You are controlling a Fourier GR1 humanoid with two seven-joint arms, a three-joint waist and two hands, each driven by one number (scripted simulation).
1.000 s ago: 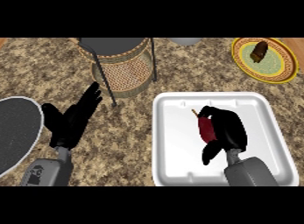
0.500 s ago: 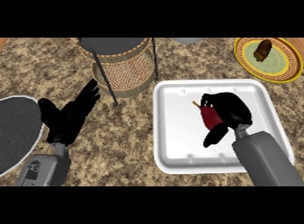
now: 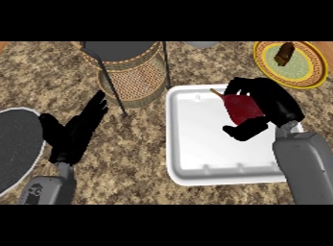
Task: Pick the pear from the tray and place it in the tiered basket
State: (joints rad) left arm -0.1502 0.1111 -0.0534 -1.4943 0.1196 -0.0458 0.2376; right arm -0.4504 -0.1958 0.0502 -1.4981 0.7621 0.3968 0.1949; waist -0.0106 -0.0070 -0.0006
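Over the white tray (image 3: 197, 163), I see my right hand (image 3: 271, 103) with fingers and thumb curled round the dark red pear (image 3: 241, 107), whose stem pokes out toward the upper left. I cannot tell whether the pear is clear of the tray floor. Left of the tray stands the tiered basket (image 3: 135, 72) with its woven side. My left hand (image 3: 73, 132) rests on the counter (image 3: 140, 158), fingers straight, beside a grey round plate (image 3: 6, 149).
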